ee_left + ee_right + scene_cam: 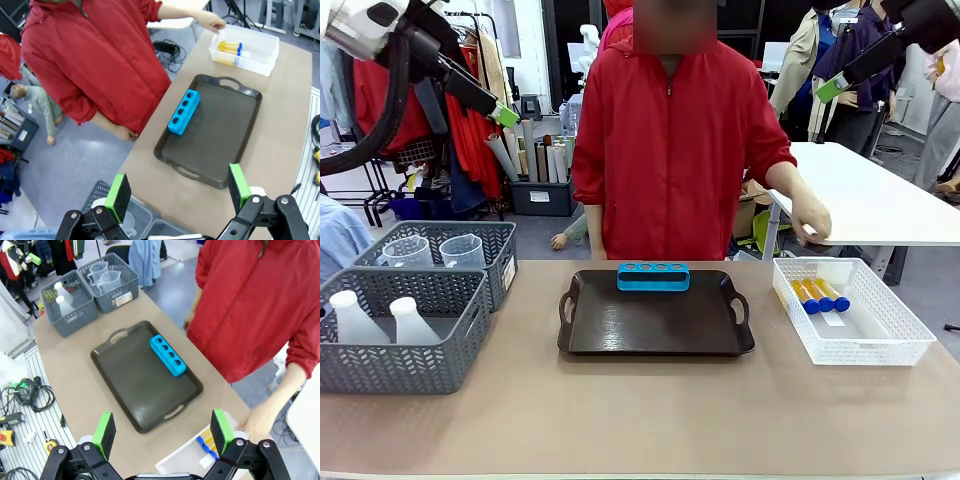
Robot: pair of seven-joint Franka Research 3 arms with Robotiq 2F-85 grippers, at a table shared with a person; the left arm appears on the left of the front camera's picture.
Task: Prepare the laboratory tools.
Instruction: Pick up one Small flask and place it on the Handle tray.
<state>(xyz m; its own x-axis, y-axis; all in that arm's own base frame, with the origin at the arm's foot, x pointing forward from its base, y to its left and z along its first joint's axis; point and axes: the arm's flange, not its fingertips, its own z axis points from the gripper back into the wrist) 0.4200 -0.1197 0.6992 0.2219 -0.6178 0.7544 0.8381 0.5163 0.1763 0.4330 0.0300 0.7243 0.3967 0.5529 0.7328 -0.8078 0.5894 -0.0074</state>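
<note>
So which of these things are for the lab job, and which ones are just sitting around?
For the job:
- blue tube rack
- blue-capped tubes
- white flasks
- clear beakers

Just sitting there:
- grey baskets, which only hold the flasks and beakers
- white lattice bin, which only holds the tubes
- dark tray, which only carries the rack

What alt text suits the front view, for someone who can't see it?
A dark tray holding a blue rack sits mid-table, facing a person in a red jacket. Grey baskets at left hold flasks and beakers; a white bin at right holds blue-capped tubes.
</note>
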